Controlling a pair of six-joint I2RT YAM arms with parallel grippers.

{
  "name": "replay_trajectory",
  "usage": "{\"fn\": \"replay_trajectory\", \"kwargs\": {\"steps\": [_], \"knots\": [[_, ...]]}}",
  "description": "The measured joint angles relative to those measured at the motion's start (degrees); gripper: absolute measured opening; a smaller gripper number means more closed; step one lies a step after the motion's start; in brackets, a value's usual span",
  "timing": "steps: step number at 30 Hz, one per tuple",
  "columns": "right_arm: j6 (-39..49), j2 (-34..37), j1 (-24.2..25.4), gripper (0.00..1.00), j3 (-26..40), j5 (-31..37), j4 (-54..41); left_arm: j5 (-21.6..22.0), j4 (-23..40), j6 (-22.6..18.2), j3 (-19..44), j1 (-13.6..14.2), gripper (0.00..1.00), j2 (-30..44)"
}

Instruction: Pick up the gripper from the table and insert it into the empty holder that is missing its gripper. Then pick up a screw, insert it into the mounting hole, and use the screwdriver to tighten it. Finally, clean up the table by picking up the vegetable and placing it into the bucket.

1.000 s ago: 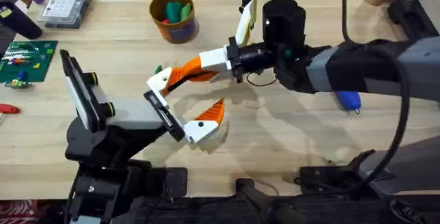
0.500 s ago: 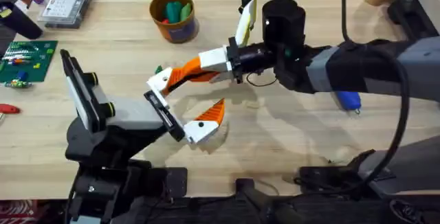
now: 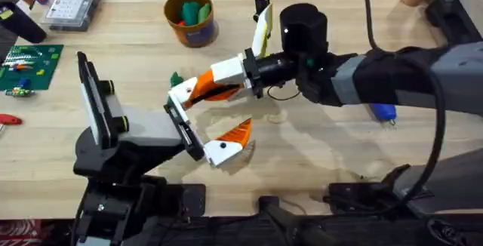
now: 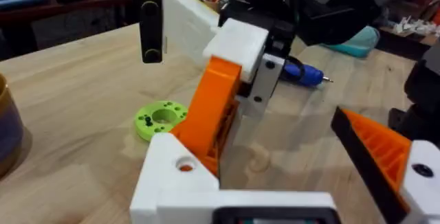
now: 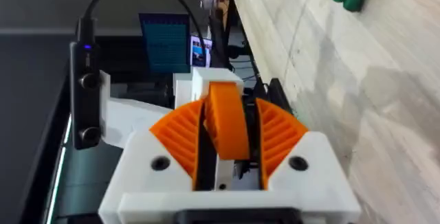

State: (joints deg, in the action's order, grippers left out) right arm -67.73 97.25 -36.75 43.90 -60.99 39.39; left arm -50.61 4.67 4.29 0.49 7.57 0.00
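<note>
**Grip state.** The right gripper is opening around the gripper. In the right wrist view the orange wedge sits between the two ribbed pads. The left gripper stands wide apart and holds nothing between its fingers.

**Position of the part.** The wedge's white base block lies at the far end of the holder, the short black bar ending the left arm. Block and mount appear to touch. We cannot tell whether the block is fully seated.

**Governing relation.** The part's long axis runs from the base block at the holder up toward the right gripper, roughly crosswise to the bar. We judge that any final seating must push along this axis, but the right arm does not hold the part. The mounting hole faces up and is unobstructed.

**Surroundings.**
- The vegetable lies just beside the base block on its far side and could be nudged.
- The bucket stands farther back.
- The screwdriver lies well apart, under the right arm's forearm.
- A circuit board and a parts box sit clear of the work, at the far left.
</note>
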Motion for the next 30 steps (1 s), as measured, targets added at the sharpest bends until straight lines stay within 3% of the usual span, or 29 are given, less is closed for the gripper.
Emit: {"fn": "replay_trajectory", "kwargs": {"steps": [7,8,10,21,30], "knots": [[-0.02,0.20,-0.06,0.565,0.00,-1.48,-0.34,-0.73,0.04,-0.67,0.00,0.01,0.987,-0.01],[-0.04,0.22,0.22,0.886,0.00,-2.36,-0.09,-2.70,0.20,-0.84,0.00,0.71,0.987,0.00],[-0.01,0.12,0.53,0.987,0.00,-3.19,-0.07,-3.55,0.28,-0.84,0.00,0.98,0.987,-0.01],[0.09,-3.23,4.87,0.997,0.00,-7.96,-0.30,-4.91,0.44,-0.84,0.00,0.98,0.986,-0.01],[3.00,-3.23,13.48,0.997,0.00,-10.71,-6.56,-5.14,0.46,-0.84,0.00,0.98,0.987,-0.01]]}}
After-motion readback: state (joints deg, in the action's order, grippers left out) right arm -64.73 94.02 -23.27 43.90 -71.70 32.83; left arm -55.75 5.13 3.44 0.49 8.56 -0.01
